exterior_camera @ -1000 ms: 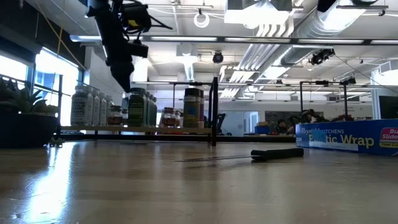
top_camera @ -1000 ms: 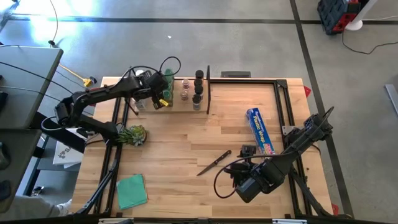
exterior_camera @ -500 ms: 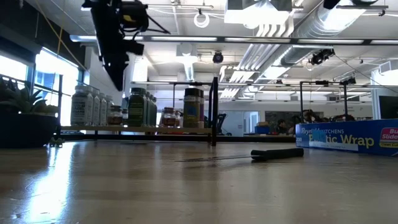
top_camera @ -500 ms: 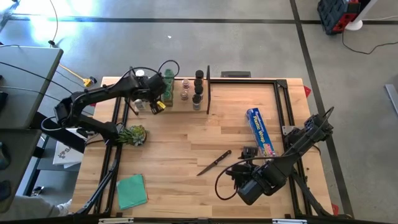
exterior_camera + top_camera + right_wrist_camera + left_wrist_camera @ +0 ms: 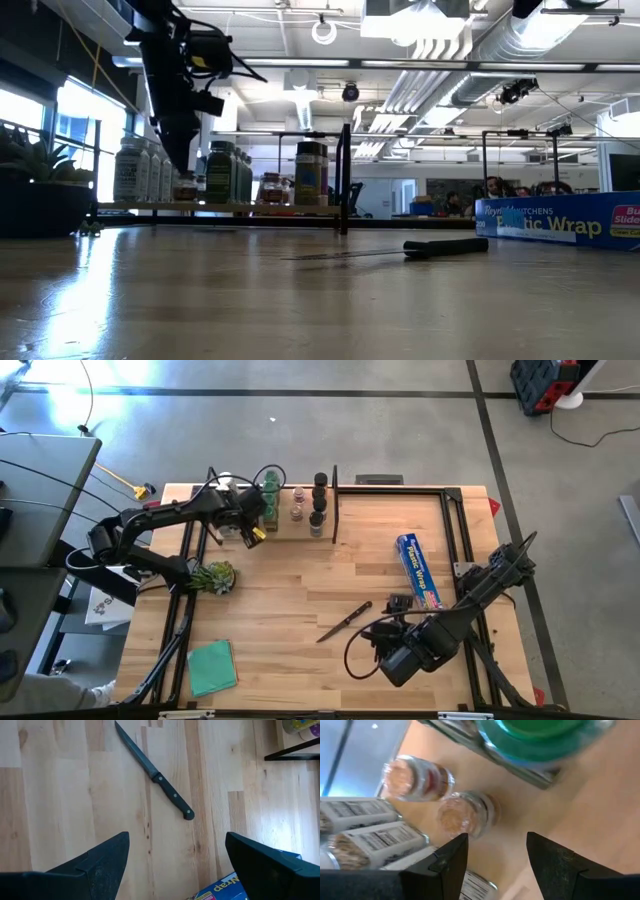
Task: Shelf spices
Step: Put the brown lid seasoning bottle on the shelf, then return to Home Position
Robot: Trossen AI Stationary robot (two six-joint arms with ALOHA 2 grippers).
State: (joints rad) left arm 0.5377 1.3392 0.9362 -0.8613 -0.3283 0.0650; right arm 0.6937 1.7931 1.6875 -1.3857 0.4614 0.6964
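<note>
Spices [image 5: 295, 505]: standing in cluster on shelf [image 5: 290, 530] at table's [image 5: 300, 590] far edge, betw. black rods; caps green, white, black.
L gripper [image 5: 250, 528]: hovering above shelf's left part, fingers [image 5: 447, 862] parted, gripping nothing; two clear jars [image 5: 462, 815] w/ brownish contents showing just beyond fingertips.
R gripper [image 5: 393, 603]: waiting near front-right, jaws spread wide, empty.
Knife [image 5: 155, 772]: lying on table beside R gripper.
Wrap box [image 5: 418, 570]: lying right of centre.
</note>
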